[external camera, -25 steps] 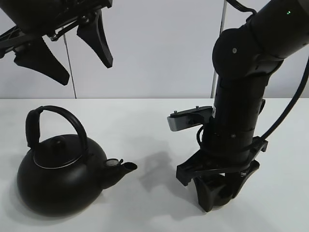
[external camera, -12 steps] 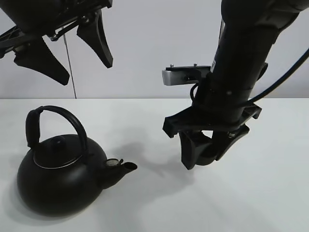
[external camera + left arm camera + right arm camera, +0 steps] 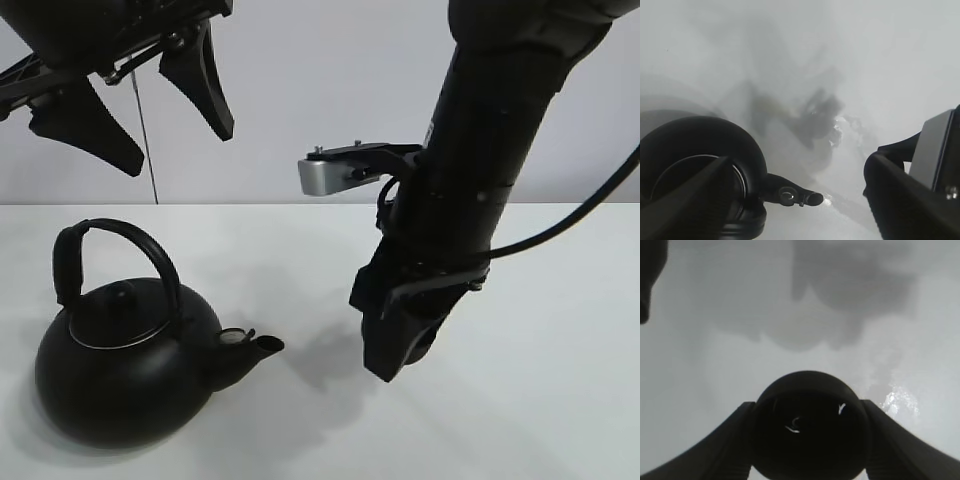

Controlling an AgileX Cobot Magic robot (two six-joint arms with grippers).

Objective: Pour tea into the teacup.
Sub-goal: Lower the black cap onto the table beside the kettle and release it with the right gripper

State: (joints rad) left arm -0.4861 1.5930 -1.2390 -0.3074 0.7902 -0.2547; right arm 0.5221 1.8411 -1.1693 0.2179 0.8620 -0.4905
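The small matte-black teacup (image 3: 810,425) sits between the fingers of my right gripper (image 3: 400,345), which is shut on it. It holds the cup a little above the white table (image 3: 560,400), to the right of the kettle's spout (image 3: 262,346). In the exterior view only a bit of the cup (image 3: 426,345) shows behind the fingers. The big round black kettle (image 3: 125,375) with its arched handle stands at the front left; it also shows in the left wrist view (image 3: 695,160). My left gripper (image 3: 150,105) is open and empty, high above the kettle.
The right arm's silver wrist camera mount (image 3: 335,172) sticks out to the left above the cup. A pale wall rises behind the table's far edge. The right arm's shadow (image 3: 330,350) lies on the table between the spout and the cup.
My right gripper has lifted the teacup off the table, carried it left toward the kettle's spout and turned at the wrist. The left gripper and the kettle have not moved.
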